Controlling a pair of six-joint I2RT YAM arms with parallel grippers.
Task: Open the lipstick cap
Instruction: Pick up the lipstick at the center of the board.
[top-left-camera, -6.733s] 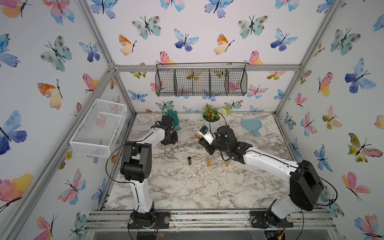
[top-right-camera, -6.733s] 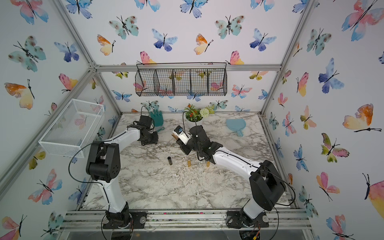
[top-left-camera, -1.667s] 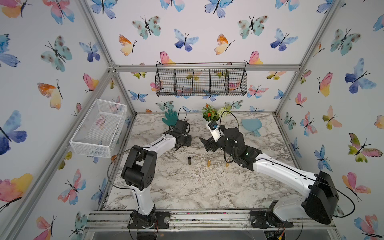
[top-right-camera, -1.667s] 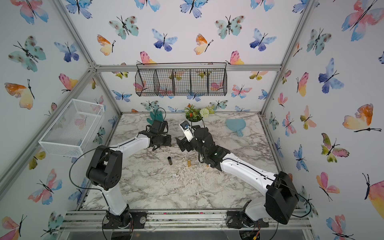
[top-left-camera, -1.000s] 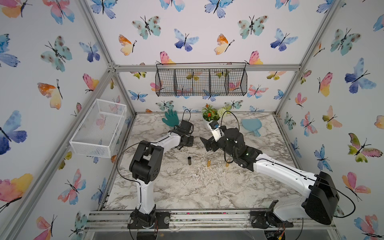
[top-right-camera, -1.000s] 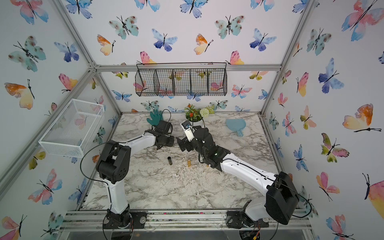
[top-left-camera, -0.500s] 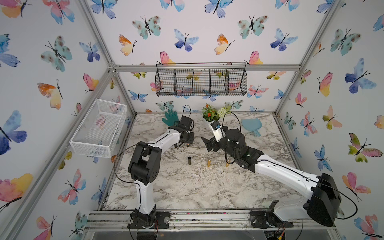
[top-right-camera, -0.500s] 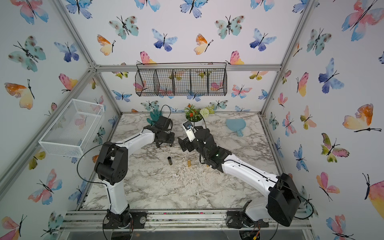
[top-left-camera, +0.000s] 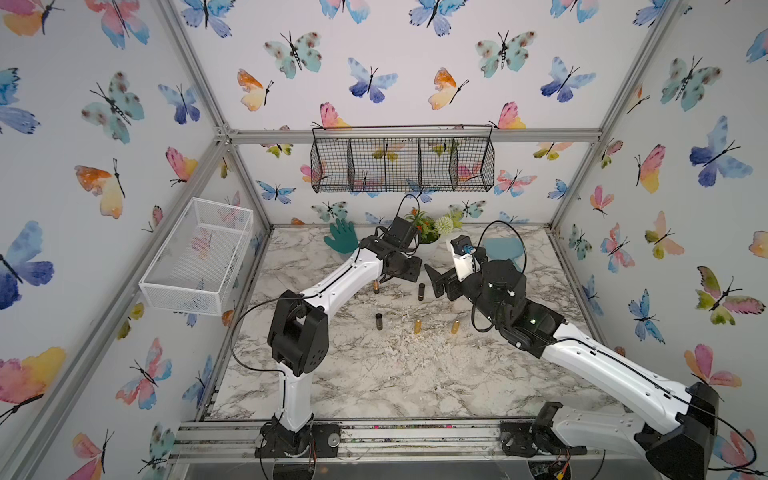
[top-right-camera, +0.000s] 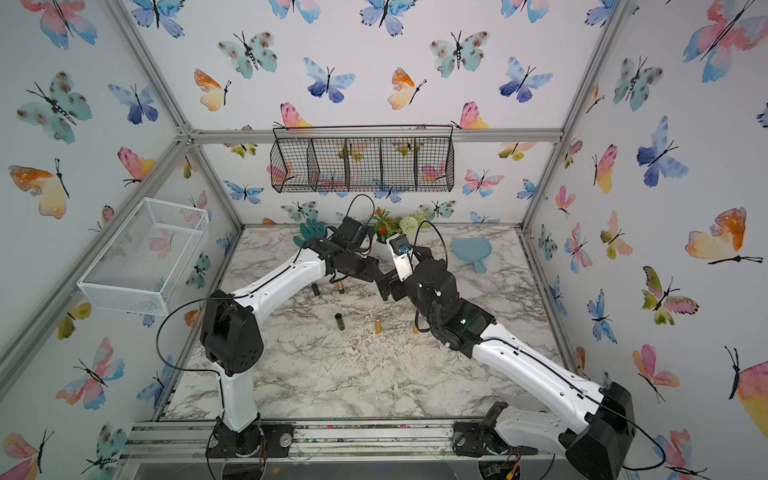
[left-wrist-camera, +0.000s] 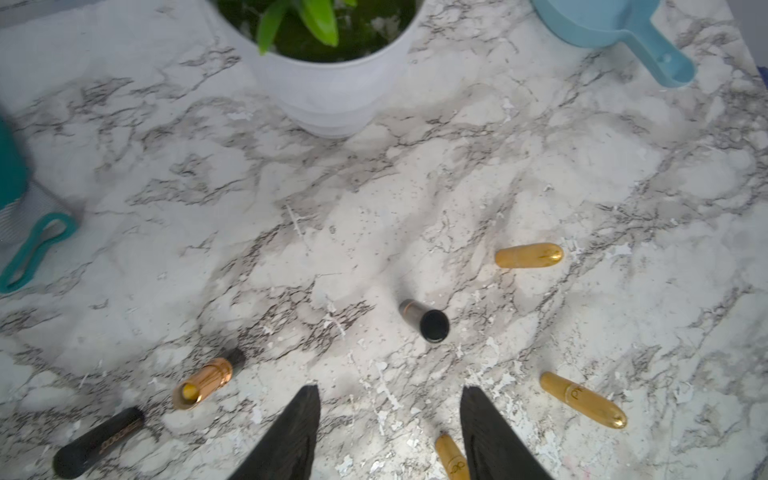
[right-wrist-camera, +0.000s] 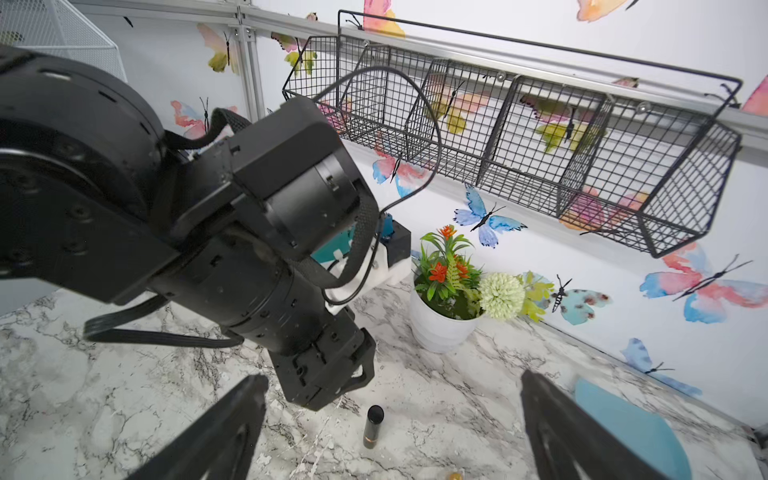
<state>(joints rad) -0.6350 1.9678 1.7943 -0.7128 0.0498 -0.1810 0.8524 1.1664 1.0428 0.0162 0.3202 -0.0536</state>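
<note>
Lipstick tube (right-wrist-camera: 373, 426), small, black, gold-banded, upright toward the marble table's (top-left-camera: 395, 374) back edge, looks light, rigid, slick: pinch cap and base separately; left gripper (left-wrist-camera: 390, 390) half-spread, right gripper (right-wrist-camera: 392, 376) spread wide, both empty.

Parted gripper (left-wrist-camera: 389, 390) near dark lipstick tube (left-wrist-camera: 424, 321)

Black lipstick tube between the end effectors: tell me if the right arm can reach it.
Probably yes. The black lipstick tube stands ahead of the open right end effector with nothing between; the left end effector close by could crowd it.
</note>
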